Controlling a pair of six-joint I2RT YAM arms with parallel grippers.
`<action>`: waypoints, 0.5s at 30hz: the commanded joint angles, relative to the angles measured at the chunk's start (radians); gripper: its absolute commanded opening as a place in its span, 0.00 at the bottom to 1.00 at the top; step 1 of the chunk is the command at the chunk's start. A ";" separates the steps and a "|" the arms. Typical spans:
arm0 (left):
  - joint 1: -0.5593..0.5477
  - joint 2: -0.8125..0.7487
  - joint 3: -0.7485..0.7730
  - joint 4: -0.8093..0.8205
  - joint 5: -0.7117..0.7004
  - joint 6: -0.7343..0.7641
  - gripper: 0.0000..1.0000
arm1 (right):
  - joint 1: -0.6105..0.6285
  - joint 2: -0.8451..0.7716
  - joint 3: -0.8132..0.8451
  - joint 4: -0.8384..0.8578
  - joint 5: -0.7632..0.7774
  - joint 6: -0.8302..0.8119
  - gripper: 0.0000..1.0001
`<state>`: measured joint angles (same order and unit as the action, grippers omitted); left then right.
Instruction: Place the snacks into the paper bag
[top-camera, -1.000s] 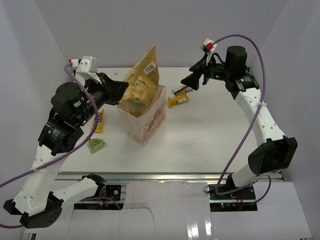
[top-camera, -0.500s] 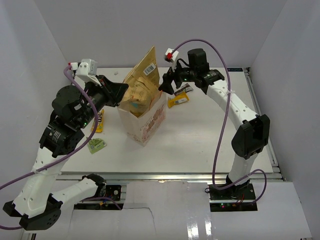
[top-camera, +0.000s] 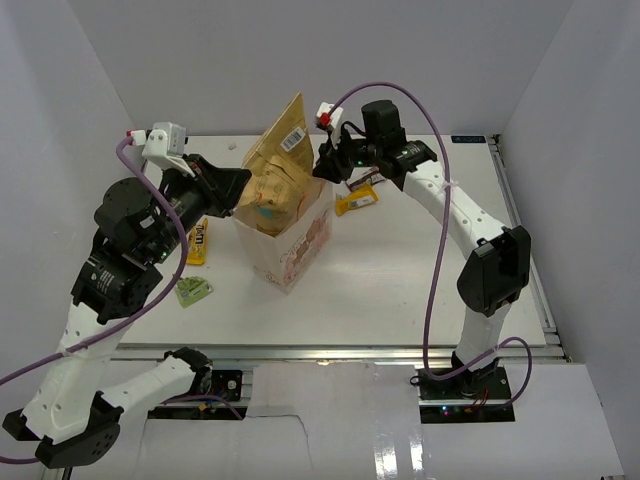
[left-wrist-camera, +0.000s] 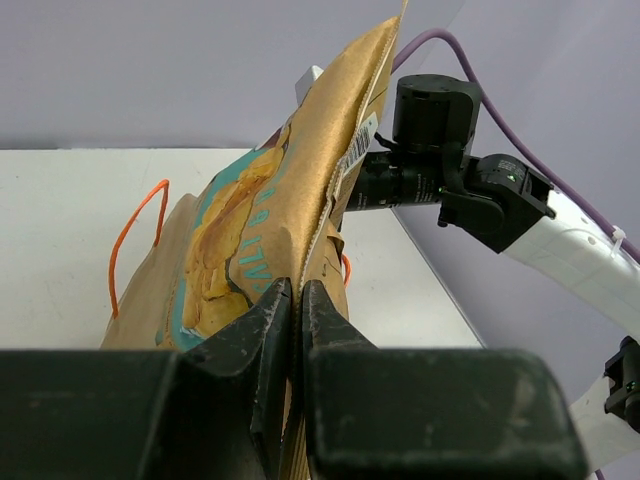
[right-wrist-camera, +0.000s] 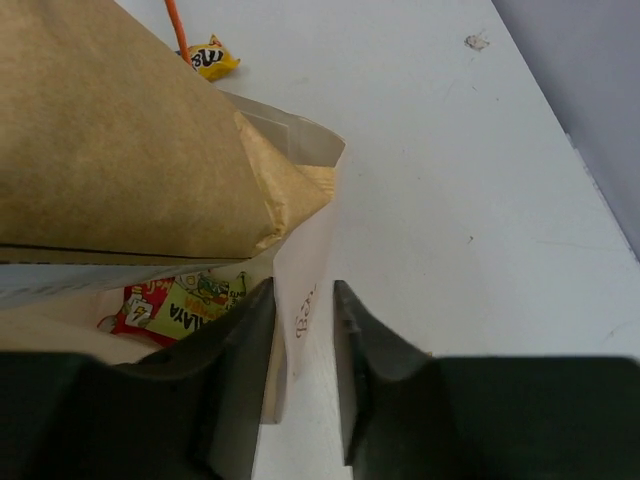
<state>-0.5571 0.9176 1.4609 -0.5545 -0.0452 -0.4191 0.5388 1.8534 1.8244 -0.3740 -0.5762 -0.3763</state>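
Note:
The tan-brown chip bag (top-camera: 280, 165) stands tilted with its lower end inside the cream paper bag (top-camera: 300, 245). My left gripper (top-camera: 240, 185) is shut on the chip bag's side seam (left-wrist-camera: 298, 285). My right gripper (top-camera: 322, 165) is at the paper bag's far rim. In the right wrist view its jaws (right-wrist-camera: 303, 290) straddle the bag's wall (right-wrist-camera: 310, 250), one finger inside and one outside, with a narrow gap; whether they pinch it does not show. On the table lie a yellow wrapper (top-camera: 357, 200), a dark bar (top-camera: 365, 180) and a green pouch (top-camera: 193, 291).
A yellow packet (top-camera: 198, 240) lies on the table left of the paper bag. A red-and-green packet (right-wrist-camera: 180, 305) lies at the bottom inside the bag. An orange cord handle (left-wrist-camera: 135, 230) sticks up at the bag's left side. White walls enclose the table.
My right arm has swung left from the back right to the paper bag's rim, and its jaws have narrowed around the wall. The left gripper keeps its hold on the chip bag.

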 joint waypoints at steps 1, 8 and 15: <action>0.006 -0.025 0.004 0.041 -0.012 -0.004 0.00 | 0.016 0.010 0.022 0.012 -0.008 -0.010 0.36; 0.006 -0.037 -0.005 0.033 -0.010 -0.006 0.00 | 0.029 0.017 0.032 0.043 0.085 0.020 0.08; 0.005 -0.049 -0.033 0.030 -0.015 -0.012 0.00 | 0.030 0.009 0.029 0.076 0.180 0.073 0.08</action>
<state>-0.5571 0.8928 1.4326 -0.5678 -0.0467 -0.4202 0.5690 1.8606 1.8244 -0.3527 -0.4629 -0.3363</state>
